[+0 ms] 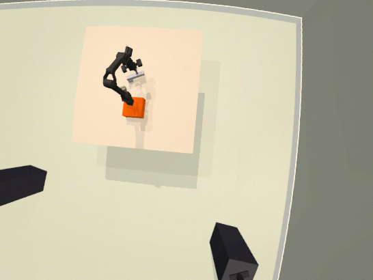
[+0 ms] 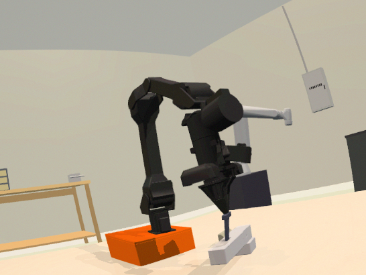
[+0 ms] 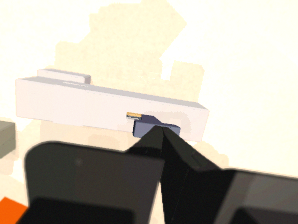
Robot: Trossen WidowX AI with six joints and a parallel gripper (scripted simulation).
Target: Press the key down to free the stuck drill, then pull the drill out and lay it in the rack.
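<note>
My gripper (image 1: pixel 137 72) (image 2: pixel 226 213) (image 3: pixel 159 132) is shut and empty. Its joined fingertips are at the top of the dark blue key (image 2: pixel 226 225) (image 3: pixel 150 131), touching it or nearly so. The key stands upright in a pale grey block (image 1: pixel 130 78) (image 2: pixel 219 253) (image 3: pixel 65 104), with its wide head clear above the block's top. A small brass-coloured piece (image 3: pixel 134 115) shows beside the key's shaft in the wrist view. I cannot make out the drill clearly; that piece may be part of it. I cannot tell which part is the rack.
A smaller pale block (image 2: pixel 248 246) (image 3: pixel 62 76) adjoins the grey block. A grey-beige block (image 3: pixel 6 140) stands at the wrist view's left edge. The arm's orange base (image 1: pixel 136 110) (image 2: pixel 124 249) shows below it in that view. Both rest on the pale table top (image 1: pixel 171 113).
</note>
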